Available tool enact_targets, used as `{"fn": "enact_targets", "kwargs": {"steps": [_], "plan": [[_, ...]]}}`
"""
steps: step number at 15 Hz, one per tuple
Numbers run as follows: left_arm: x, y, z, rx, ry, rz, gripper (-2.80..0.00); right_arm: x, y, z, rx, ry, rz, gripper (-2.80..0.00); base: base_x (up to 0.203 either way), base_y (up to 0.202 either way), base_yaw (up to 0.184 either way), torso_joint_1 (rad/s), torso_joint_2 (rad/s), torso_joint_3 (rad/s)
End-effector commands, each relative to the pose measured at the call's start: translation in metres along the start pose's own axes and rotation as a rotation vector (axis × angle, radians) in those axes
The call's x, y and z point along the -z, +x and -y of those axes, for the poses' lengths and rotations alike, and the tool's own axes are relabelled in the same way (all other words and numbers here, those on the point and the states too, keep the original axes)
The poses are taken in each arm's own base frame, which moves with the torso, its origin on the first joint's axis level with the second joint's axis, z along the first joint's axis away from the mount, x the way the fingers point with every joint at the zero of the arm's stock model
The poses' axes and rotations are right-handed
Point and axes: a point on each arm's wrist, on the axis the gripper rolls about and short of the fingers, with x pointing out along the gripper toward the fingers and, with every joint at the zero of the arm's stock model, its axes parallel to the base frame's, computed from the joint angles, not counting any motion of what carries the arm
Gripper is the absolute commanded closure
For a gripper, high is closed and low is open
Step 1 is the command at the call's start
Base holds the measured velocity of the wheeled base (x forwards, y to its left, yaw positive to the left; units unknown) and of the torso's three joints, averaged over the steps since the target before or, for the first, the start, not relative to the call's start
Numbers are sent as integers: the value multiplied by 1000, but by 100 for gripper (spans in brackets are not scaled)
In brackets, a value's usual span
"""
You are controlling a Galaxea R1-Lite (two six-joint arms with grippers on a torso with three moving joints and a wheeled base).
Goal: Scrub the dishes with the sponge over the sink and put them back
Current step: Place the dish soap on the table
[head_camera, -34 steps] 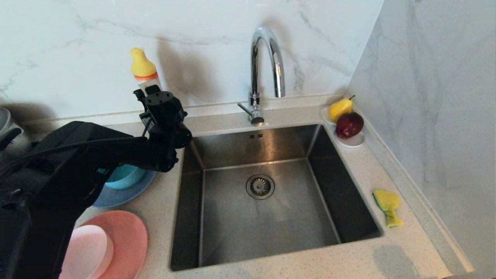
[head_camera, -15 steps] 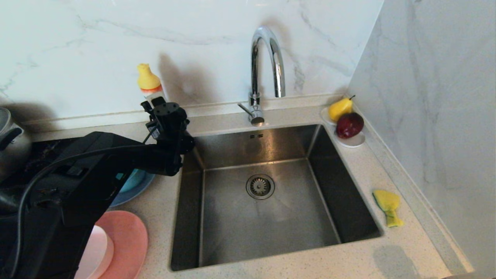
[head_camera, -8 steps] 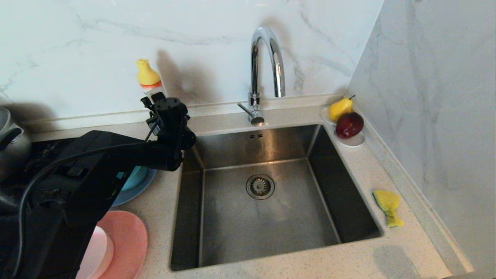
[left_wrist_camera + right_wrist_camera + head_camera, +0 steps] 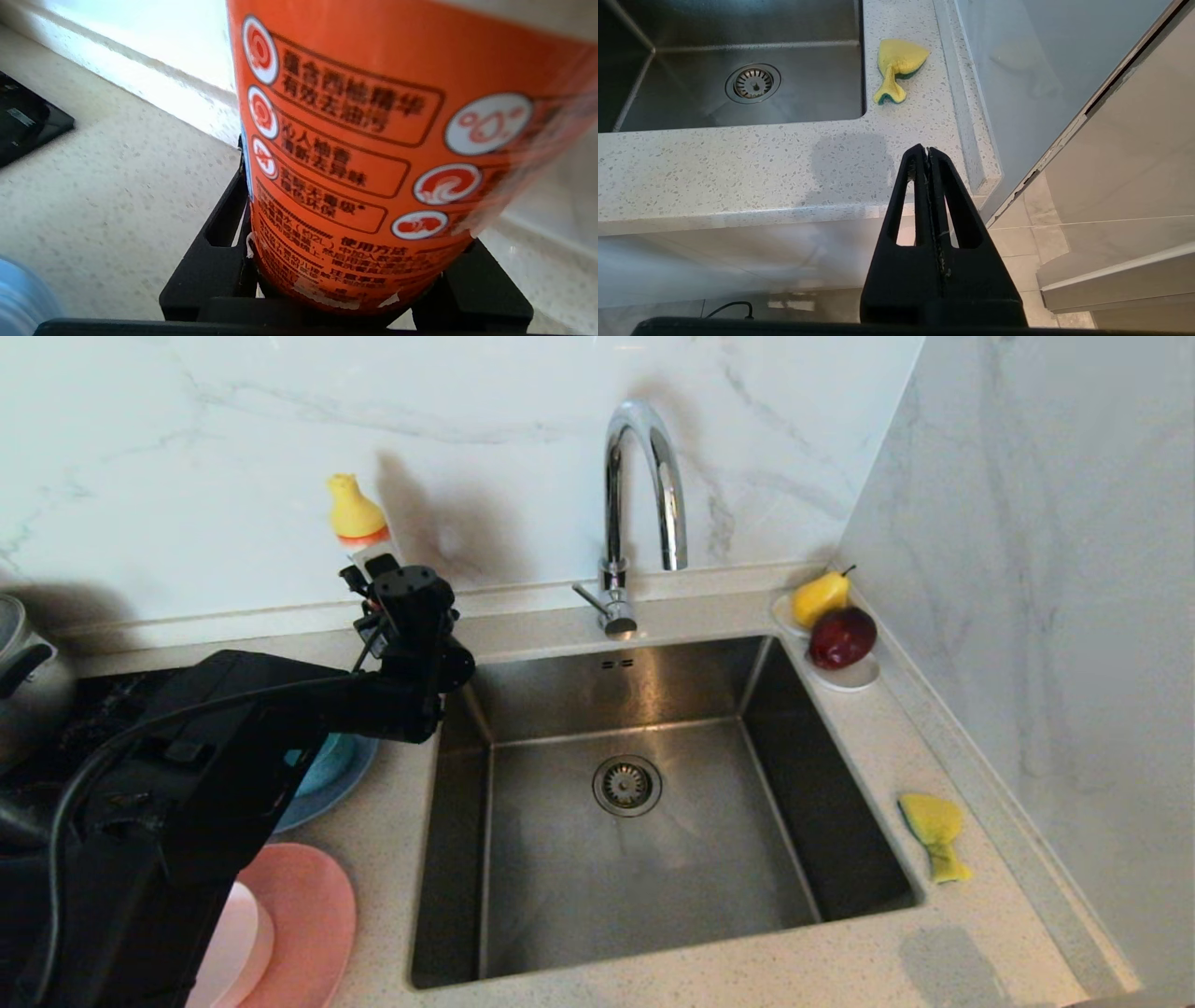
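Note:
My left gripper (image 4: 345, 233) is shut on an orange dish-soap bottle (image 4: 373, 140) with a yellow cap (image 4: 355, 509), held by the back wall just left of the sink (image 4: 560, 896). The bottle leans slightly. Left of the sink lie a teal bowl (image 4: 331, 761) on a grey-blue plate (image 4: 322, 798) and a pale pink bowl (image 4: 229, 943) on a salmon plate (image 4: 313, 915), partly hidden by my arm. The yellow sponge (image 4: 934, 831) (image 4: 896, 65) lies on the counter right of the sink. My right gripper (image 4: 927, 151) hangs shut and empty just past the counter's front edge.
A chrome tap (image 4: 644, 485) stands behind the sink, with the drain strainer (image 4: 626, 785) in the basin. A white saucer (image 4: 850, 677) with a pear and an apple sits at the back right corner. A steel pot (image 4: 19, 653) and a black cooktop (image 4: 112, 695) are at far left.
Since the earliest frame my left gripper has carried the bottle lower and a little right, toward the sink's back left corner. Over the last second it rose only slightly.

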Motion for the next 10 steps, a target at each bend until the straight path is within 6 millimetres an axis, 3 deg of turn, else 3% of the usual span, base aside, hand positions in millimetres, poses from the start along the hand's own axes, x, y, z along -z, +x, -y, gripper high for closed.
{"fn": "enact_targets", "kwargs": {"steps": [1,6,10], "plan": [[7,1,2,-4,-2,1,0,0,0,0,-1,0,0,0,0,0,0,0,0,0],[18,2,2,-7,27,-32,0,0,0,0,-1,0,0,0,0,0,0,0,0,0],[9,3,2,-9,16,-32,0,0,0,0,-1,0,0,0,0,0,0,0,0,0]]}}
